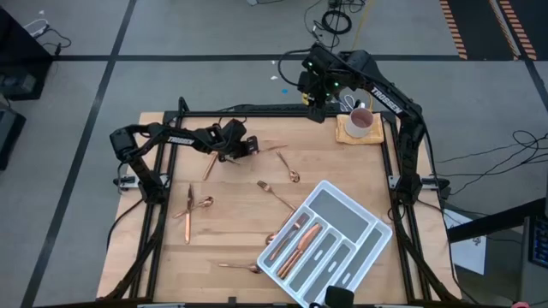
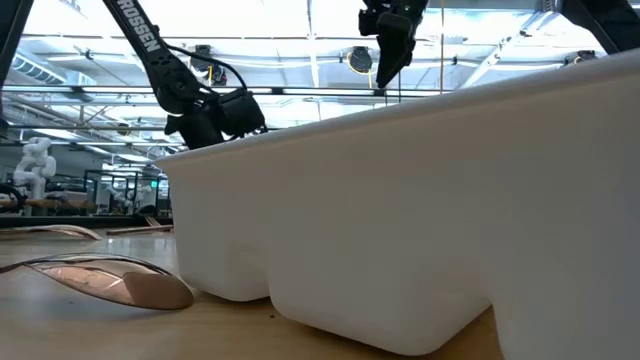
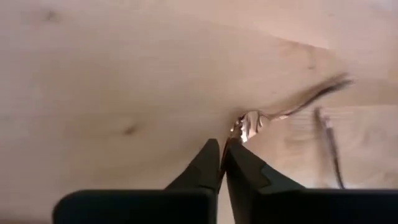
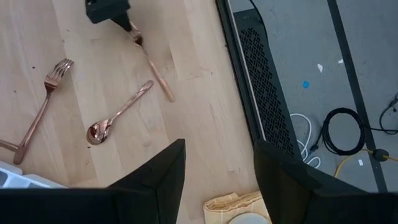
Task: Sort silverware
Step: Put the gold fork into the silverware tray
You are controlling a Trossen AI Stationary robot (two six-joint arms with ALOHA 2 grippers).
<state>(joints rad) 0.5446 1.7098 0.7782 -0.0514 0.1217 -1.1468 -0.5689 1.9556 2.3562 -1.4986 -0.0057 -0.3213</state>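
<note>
My left hand [image 1: 252,147] has pinched shut on a fork [image 1: 267,149], far from the tray [image 1: 377,233]; thin grip may slip. Right hand [image 1: 313,101] waits open.

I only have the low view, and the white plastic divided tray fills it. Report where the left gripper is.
Observer: The left gripper is down at the wooden table's far side, left of its middle, shut on the end of a slim copper utensil.
Operator: Give me the right arm.
Observer: The right gripper hangs open with nothing in it over the far edge, beside a white mug on a yellow cloth.
Operator: Now the tray's inside.
Observer: Several copper pieces already lie in compartments of the white tray.
</note>
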